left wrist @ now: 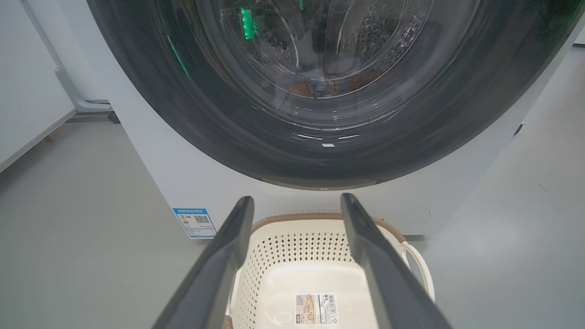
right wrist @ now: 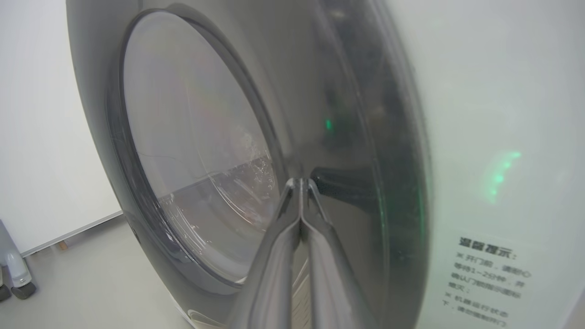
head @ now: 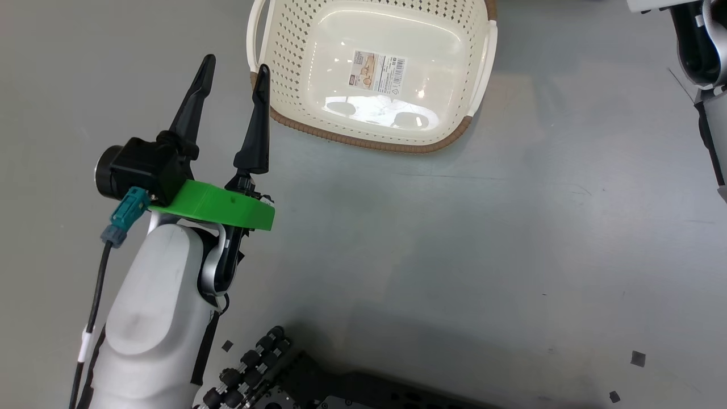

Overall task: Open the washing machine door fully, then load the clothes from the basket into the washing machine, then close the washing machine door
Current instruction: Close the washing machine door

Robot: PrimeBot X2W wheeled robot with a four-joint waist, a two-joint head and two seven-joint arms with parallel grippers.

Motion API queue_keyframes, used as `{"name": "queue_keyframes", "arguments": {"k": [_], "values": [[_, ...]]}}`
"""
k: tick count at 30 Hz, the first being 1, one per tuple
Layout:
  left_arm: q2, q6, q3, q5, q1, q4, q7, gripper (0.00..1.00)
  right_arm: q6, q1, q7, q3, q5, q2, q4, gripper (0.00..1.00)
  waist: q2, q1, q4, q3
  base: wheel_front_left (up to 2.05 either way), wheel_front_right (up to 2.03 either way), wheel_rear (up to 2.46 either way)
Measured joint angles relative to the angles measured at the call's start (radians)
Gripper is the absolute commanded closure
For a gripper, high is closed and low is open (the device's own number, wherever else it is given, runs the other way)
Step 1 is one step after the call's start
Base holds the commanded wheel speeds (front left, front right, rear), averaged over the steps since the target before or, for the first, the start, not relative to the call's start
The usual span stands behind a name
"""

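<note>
1. Right wrist view: right gripper [right wrist: 301, 183], fingers pressed together, tips at the black rim of the washing machine door [right wrist: 352, 114]. My guess: they skid off and it ends up unlatched.
2. Rim's glossy and curved, glass bowl bulging.
3. Cream perforated basket [head: 363, 140] sits empty on the floor, left gripper [head: 235, 63] spread wide beside its near-left corner.
</note>
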Motion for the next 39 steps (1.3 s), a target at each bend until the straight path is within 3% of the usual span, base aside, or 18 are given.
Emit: {"name": "queue_keyframes", "arguments": {"k": [8,28,39], "values": [[-0.001,0.000,0.006,0.000,-0.002,0.022,0.000,0.00,0.012,0.025,0.000,0.010,-0.003,0.008,0.043,1.00,0.0000,0.0000,-0.014,-0.027,0.00,0.00,0.00],[0.008,0.000,0.068,0.000,0.008,0.048,0.000,0.00,0.038,0.266,0.000,0.094,-0.003,0.080,0.086,1.00,0.0000,0.0000,-0.071,-0.143,0.00,0.00,0.00],[0.026,0.000,0.096,0.008,0.055,0.062,0.000,0.00,0.039,0.339,0.001,0.067,-0.003,0.111,0.073,1.00,0.0000,0.0000,-0.124,-0.217,0.00,0.00,0.00]]}}
